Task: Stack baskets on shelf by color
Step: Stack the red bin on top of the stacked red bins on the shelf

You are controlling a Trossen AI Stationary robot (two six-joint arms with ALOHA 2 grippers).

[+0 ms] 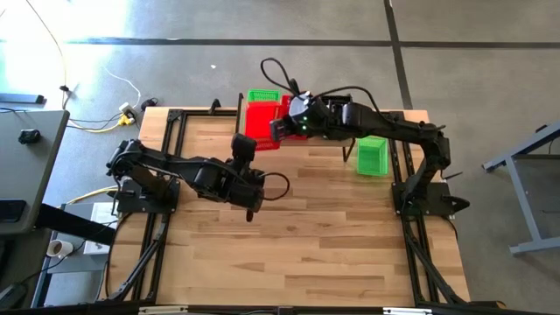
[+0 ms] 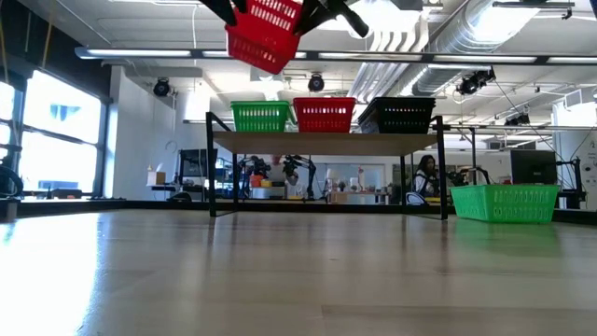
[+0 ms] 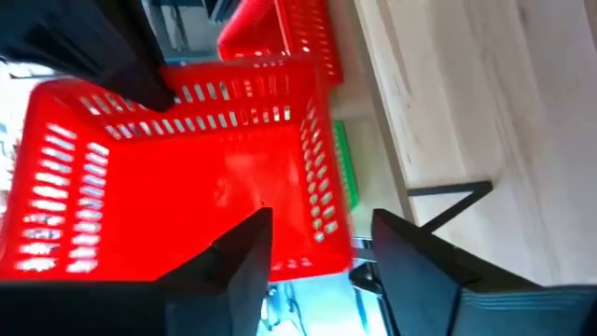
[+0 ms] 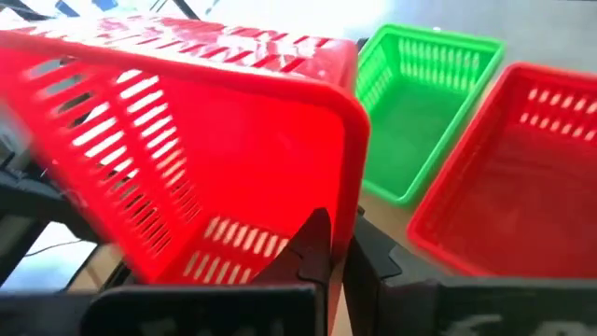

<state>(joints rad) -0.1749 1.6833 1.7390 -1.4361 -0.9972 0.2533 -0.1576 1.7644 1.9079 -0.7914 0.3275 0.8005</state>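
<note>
A red basket (image 2: 266,33) hangs tilted in the air above and in front of the shelf (image 2: 326,143), held by my right gripper (image 4: 340,252), which is shut on its rim. My left gripper (image 3: 326,261) is open at the same red basket (image 3: 187,168). One finger stands inside the basket and one outside its end wall; whether they touch it I cannot tell. On the shelf stand a green basket (image 2: 259,116), a red basket (image 2: 324,114) and a black basket (image 2: 399,115), each on its base. Another green basket (image 1: 372,156) sits on the table by the right arm. My right gripper pinches the top rim of the red basket's wall (image 4: 353,177) between its two fingers, coming from the table's right side. The basket is lifted clear and tilted, higher than the baskets on the shelf.
The shelf stands along the table's far edge. The near half of the wooden table (image 1: 306,254) is bare. Black frame rails (image 1: 411,236) run along the table's left and right sides. Beyond the table lies a room with desks and equipment.
</note>
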